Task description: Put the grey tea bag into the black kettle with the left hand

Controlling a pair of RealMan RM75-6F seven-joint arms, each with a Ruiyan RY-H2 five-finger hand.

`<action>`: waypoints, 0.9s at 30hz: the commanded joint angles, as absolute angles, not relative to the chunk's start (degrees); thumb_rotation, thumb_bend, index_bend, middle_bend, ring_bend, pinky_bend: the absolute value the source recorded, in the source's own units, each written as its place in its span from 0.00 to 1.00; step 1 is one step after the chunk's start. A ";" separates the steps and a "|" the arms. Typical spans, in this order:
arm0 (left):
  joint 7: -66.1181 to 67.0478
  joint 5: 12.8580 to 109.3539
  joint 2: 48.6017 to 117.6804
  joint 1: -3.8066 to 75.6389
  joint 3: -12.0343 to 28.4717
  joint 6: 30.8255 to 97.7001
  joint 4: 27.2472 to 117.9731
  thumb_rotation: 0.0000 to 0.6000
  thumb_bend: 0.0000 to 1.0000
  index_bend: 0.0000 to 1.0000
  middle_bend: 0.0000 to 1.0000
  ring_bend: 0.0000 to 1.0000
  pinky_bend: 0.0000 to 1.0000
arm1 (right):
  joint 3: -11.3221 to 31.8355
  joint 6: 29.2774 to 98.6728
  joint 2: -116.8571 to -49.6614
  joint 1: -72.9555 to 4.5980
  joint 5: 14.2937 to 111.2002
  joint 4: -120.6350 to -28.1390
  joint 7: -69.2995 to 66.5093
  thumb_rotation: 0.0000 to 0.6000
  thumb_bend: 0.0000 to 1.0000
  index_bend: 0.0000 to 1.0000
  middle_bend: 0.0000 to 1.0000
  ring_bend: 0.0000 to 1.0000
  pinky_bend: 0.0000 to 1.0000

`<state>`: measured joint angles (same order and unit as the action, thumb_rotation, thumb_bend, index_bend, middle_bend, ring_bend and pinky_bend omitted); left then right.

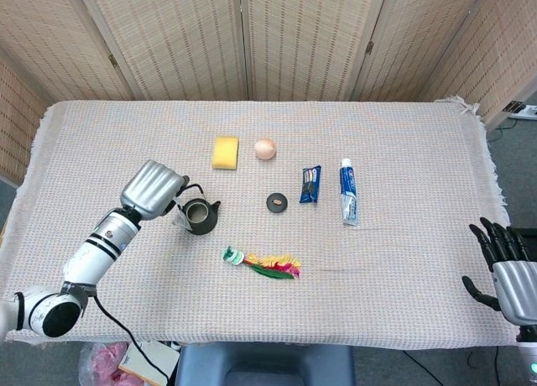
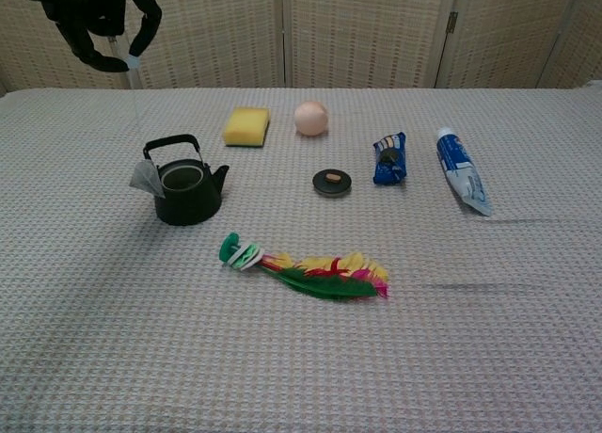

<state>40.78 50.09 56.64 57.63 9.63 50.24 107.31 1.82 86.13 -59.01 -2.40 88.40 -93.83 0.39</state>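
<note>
The black kettle (image 2: 186,190) (image 1: 200,216) stands lidless on the cloth, left of centre. The grey tea bag (image 2: 146,177) (image 1: 179,219) hangs on its string against the kettle's left side, level with the rim. My left hand (image 2: 102,19) (image 1: 154,188) pinches the string's top end, high above and left of the kettle. My right hand (image 1: 508,268) is off the table's right edge, fingers spread and holding nothing.
The kettle's small black lid (image 2: 331,182) lies right of the kettle. A yellow sponge (image 2: 246,126), an egg (image 2: 311,118), a blue snack packet (image 2: 389,159) and a toothpaste tube (image 2: 462,182) lie behind. A feather shuttlecock toy (image 2: 306,270) lies in front.
</note>
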 commanded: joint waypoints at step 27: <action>41.05 45.87 60.61 63.38 7.36 48.34 100.94 1.00 0.38 0.59 1.00 1.00 1.00 | 2.76 87.66 -58.81 -1.43 87.05 -93.58 0.03 1.00 0.22 0.00 0.00 0.00 0.00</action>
